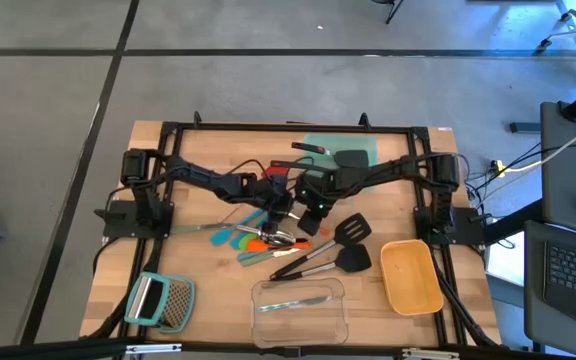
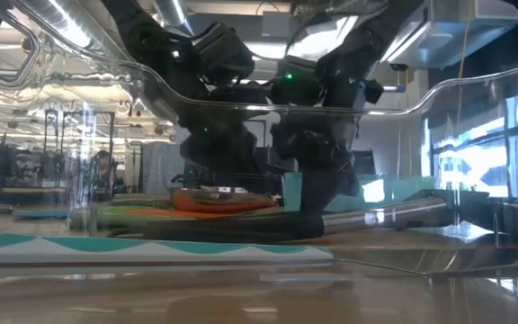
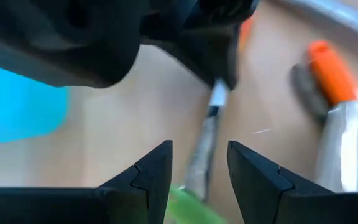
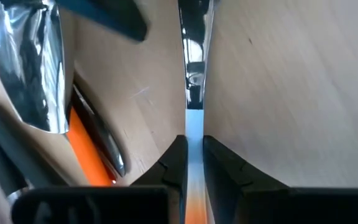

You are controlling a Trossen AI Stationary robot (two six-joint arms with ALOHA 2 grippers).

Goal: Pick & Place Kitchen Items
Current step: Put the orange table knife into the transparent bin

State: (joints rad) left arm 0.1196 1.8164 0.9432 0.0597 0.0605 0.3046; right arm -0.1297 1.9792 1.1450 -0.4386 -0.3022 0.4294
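Observation:
The kitchen items lie in a loose pile (image 1: 264,238) at the table's middle: teal, orange and green slim tools and a silver spoon. Two black spatulas (image 1: 350,243) lie to the pile's right. Both grippers hang close together over the pile. My right gripper (image 4: 194,155) is shut on a slim steel-shafted tool (image 4: 194,68). My left gripper (image 3: 201,168) is open. The same tool's shaft (image 3: 202,149) shows in the gap between its fingers, touching neither, with a green part (image 3: 188,205) lower down. An orange-handled tool (image 4: 89,155) lies beside the right fingers. My right gripper pinches the slim tool's pale blue and orange handle between its two fingers, which point steeply down. The shaft runs on straight ahead of the fingers. In the left wrist view the dark fingers hold the tool's upper end (image 3: 219,87). Whether the tool is lifted clear, I cannot tell.
A clear container (image 1: 299,306) holding one utensil stands at the near edge, a yellow container (image 1: 411,275) at the near right, a teal-handled grater (image 1: 160,300) at the near left. A teal mat (image 1: 340,150) lies at the far middle. Bare wood shows at the left.

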